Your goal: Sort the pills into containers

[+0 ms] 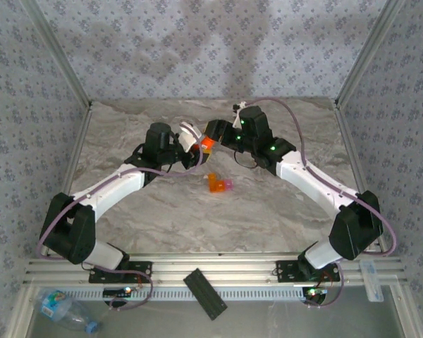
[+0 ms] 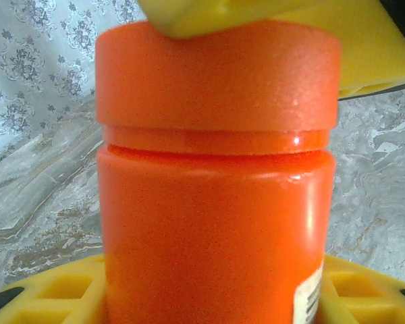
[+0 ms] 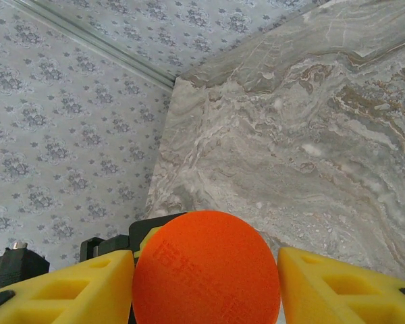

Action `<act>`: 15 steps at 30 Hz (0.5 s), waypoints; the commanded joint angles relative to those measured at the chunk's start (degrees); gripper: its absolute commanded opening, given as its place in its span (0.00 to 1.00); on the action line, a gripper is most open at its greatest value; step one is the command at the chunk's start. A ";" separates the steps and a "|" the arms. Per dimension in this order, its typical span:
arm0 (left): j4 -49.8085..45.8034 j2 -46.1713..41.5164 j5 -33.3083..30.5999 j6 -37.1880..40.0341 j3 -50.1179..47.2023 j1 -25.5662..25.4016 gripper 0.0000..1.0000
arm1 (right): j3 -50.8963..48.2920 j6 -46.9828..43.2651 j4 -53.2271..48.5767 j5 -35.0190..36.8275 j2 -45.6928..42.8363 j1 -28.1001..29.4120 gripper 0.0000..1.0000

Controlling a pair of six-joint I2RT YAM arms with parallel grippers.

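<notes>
**Gripped at one end: one orange pill bottle**

Spotted the pill bottle (image 1: 206, 145) above the back-middle of the marble-patterned table (image 1: 268, 225), held by the left arm. Found the left gripper (image 1: 196, 140) clamped on the body, with yellow fingers (image 2: 54, 290) of moulded, cut-out plastic on either side in the left wrist view. Found the right gripper (image 1: 214, 136) part open around the cap (image 3: 206, 270), yellow fingers (image 3: 344, 290) on both sides.

Noted materials: glossy, smooth orange plastic on the cylindrical body; matte, finely grained orange on the wider cap, with a narrow collar ring beneath. Made out raised lettering across the round cap top, too faint to read. Caught a sliver of white label (image 2: 310, 297) low on the body's right edge, print illegible.

Logged the tiny orange boxy compartment (image 1: 214, 183) on the table just nearer than the bottle, pale pink piece (image 1: 229, 184) joined at its right, apart from both grippers.

Also logged a black flat bar (image 1: 205, 293) lying askew at the near edge, and a clear plastic drink bottle (image 1: 63, 308) on its side at the near left corner, wrapper writing unreadable
</notes>
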 commanded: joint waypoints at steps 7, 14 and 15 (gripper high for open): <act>2.34 -0.62 1.14 0.84 2.99 -0.47 0.00 | -0.80 -4.08 -3.91 0.78 -1.03 0.71 0.64; 2.11 -0.51 1.39 0.83 3.24 -0.46 0.00 | -0.89 -5.63 -2.17 -1.53 -1.05 0.81 0.70; 2.08 -0.48 1.40 0.83 3.25 -0.46 0.00 | -0.80 -5.83 -1.70 -2.18 -1.03 0.95 0.70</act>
